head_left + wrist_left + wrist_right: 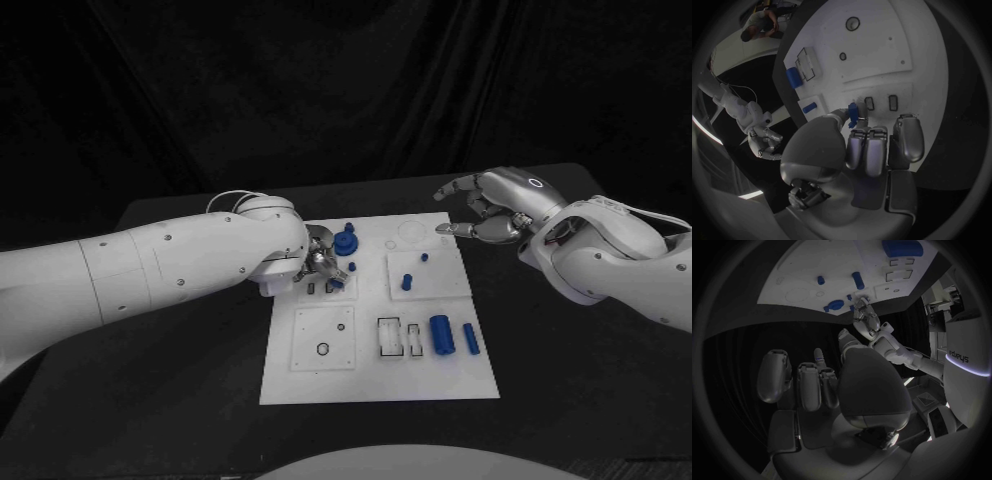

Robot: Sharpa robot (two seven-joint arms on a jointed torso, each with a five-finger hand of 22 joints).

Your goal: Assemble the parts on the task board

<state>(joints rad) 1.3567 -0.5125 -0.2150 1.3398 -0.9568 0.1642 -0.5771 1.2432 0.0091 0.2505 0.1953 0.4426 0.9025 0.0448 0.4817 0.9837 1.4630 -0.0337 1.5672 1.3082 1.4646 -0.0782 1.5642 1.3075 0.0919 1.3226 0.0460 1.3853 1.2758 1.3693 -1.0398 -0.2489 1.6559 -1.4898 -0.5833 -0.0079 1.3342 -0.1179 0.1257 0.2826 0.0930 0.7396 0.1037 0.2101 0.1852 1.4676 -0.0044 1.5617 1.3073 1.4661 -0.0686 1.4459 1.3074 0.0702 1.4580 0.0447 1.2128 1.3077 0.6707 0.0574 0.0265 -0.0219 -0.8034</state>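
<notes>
The white task board [378,375] lies mid-table. My left hand [320,265] is over its far left section and pinches a small blue part [853,112] between thumb and fingers, just above two small rectangular slots [881,103]. A blue knob-shaped part [346,240] stands right beside that hand. Two blue pegs [407,282] stand in the far right section. A large blue cylinder [441,334] and a thinner one [472,338] lie on the near right part. My right hand [490,210] hovers off the board's far right corner, fingers loosely bent, holding nothing.
The black table [562,350] extends around the board on every side. A near left plate [323,338] on the board carries a small ring, and rectangular recesses [389,338] sit beside the large cylinder. My left forearm [159,265] crosses the table's left side.
</notes>
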